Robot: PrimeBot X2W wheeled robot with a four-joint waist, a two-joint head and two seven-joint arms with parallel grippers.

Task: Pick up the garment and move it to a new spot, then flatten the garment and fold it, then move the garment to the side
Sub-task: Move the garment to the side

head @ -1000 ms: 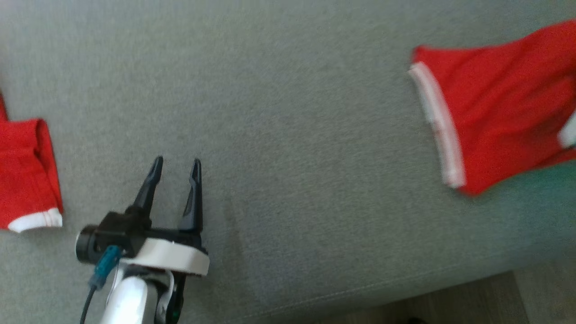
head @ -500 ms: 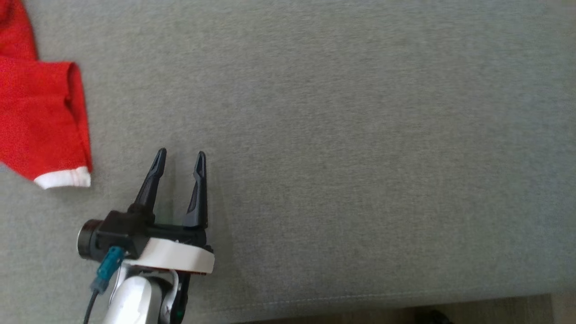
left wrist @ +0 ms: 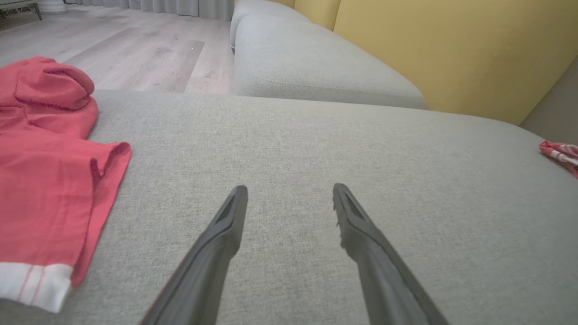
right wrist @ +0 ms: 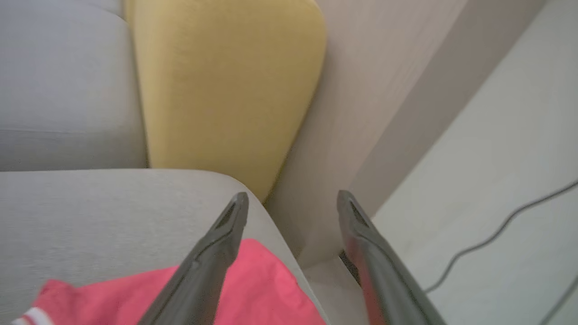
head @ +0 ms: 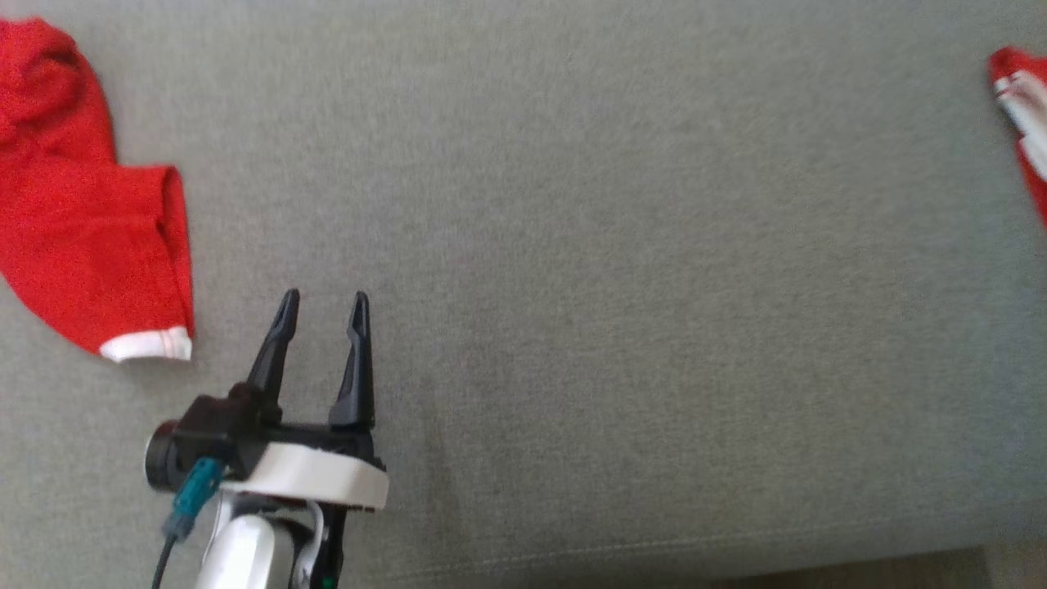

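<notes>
Fingers of left gripper [head: 323, 296] and right gripper [right wrist: 292, 195] gape empty, red garment [right wrist: 266, 289] seemingly beneath the right.

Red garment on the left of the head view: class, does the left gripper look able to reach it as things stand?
Probably yes. The left gripper is open, the red garment lies just to its left, and only bare cushion lies between them.

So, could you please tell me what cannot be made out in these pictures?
Left red garment: cut off by the head view's left edge, so its full shape is unknown.
Right red garment: a blurred sliver at the head view's right edge; in the right wrist view, the right gripper and the bottom edge hide part.
</notes>
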